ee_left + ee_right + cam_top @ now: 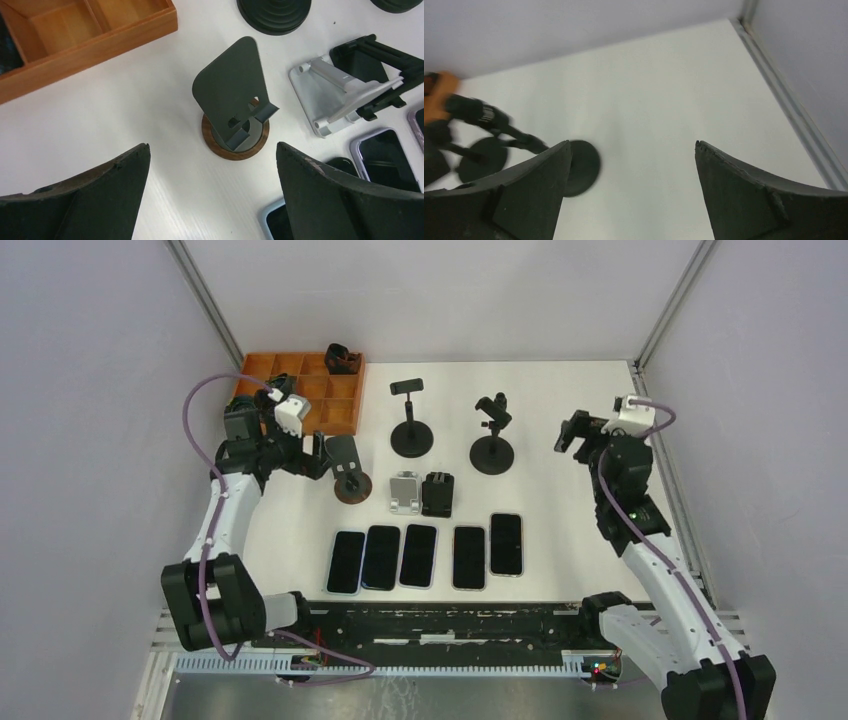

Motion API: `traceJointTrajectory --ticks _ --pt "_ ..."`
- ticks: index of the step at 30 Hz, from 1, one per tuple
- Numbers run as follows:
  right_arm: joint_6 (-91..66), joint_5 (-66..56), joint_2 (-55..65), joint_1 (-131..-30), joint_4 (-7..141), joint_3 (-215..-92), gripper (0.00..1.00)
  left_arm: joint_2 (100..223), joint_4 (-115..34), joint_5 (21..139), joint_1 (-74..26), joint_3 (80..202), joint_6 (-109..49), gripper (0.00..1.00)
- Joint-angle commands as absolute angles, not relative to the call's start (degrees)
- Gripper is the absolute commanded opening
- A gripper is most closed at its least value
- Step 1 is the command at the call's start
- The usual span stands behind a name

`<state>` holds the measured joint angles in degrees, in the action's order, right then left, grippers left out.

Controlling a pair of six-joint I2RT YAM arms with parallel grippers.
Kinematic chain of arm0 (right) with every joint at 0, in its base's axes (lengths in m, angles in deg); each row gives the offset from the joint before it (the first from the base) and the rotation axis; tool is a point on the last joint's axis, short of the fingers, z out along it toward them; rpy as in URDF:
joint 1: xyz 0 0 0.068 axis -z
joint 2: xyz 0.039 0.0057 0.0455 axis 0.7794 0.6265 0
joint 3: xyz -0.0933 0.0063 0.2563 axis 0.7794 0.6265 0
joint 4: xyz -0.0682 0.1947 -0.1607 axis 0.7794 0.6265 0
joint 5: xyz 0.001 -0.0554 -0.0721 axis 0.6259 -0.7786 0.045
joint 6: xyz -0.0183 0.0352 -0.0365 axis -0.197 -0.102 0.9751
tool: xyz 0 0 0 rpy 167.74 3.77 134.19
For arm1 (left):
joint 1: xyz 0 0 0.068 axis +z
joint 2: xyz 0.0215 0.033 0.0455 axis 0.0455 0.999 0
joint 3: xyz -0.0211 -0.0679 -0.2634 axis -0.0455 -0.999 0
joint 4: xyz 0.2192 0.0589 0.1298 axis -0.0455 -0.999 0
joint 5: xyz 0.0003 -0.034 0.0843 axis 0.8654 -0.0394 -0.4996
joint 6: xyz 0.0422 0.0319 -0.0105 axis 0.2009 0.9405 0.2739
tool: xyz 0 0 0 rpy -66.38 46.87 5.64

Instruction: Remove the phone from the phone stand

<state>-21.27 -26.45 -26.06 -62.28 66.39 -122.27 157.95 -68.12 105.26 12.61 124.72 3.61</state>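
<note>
Several dark phones [418, 556] lie flat in a row near the table's front edge; none rests on a stand. A grey plate phone stand [350, 475] on a round wooden base stands empty, seen close in the left wrist view [232, 95]. My left gripper [315, 455] hovers just left of it, open, nothing between its fingers [213, 145]. My right gripper [573, 433] hangs raised over the right side of the table, open and empty [633, 141]. Its wrist view shows bare table and a black round stand base [581, 167].
A silver folding stand [404, 492] and a black folding stand [438, 494] sit behind the phones. Two tall black stands on round bases [410, 425] [492, 440] stand mid-table. An orange compartment tray [300, 390] at back left holds a black object [342, 358].
</note>
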Motion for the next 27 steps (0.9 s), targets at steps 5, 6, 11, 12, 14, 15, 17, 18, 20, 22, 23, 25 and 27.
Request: traceJointTrajectory --ticks 5,6,11,12,14,15,17,18,20,22,23,25,27 --pt "-14.9 -56.8 -29.9 -61.9 49.3 -98.9 0.98 163.7 -33.7 101.7 12.8 111.1 -9.2 1.0" --pt "-14.3 -58.7 -29.5 -62.0 46.0 -96.0 0.98 164.7 -32.2 101.6 12.8 110.4 -9.4 1.0" --pt "-10.7 -63.3 -21.2 -61.9 34.1 -88.3 0.98 168.7 -24.3 100.6 12.8 106.5 -9.6 1.0" --pt "-9.2 -63.4 -19.3 -61.9 31.0 -87.3 0.98 169.0 -21.7 100.7 12.8 105.1 -10.0 1.0" --pt "-6.6 -63.1 -15.9 -61.7 24.7 -85.8 0.98 169.2 -16.8 101.5 12.8 102.1 -10.3 1.0" --pt "-6.0 -62.2 -14.6 -61.5 22.0 -85.1 0.98 169.4 -13.9 101.9 12.8 100.6 -10.5 1.0" --pt "-3.7 -61.2 -11.7 -61.2 17.0 -84.0 0.98 170.3 -9.6 101.2 12.9 98.7 -11.5 1.0" --pt "-2.9 -61.2 -10.3 -61.2 14.7 -83.6 0.98 170.9 -8.1 100.3 12.8 98.3 -12.3 1.0" --pt "-2.1 -60.3 -8.0 -61.1 12.3 -83.3 0.98 171.9 -5.5 98.7 12.8 97.2 -14.0 1.0" --pt "-2.5 -59.0 -6.5 -61.1 10.8 -83.2 0.98 172.0 -1.0 97.8 12.8 94.9 -15.7 1.0" --pt "-2.4 -58.4 -6.0 -61.2 9.3 -82.7 0.98 171.4 -0.5 96.9 12.8 94.3 -16.2 1.0" --pt "-2.3 -57.7 -4.9 -61.1 6.8 -81.4 0.98 170.3 2.8 96.4 12.7 92.3 -17.2 1.0" --pt "-2.3 -57.1 -4.3 -61.1 2.3 -78.9 0.98 169.1 5.4 95.9 12.8 90.3 -17.5 1.0"
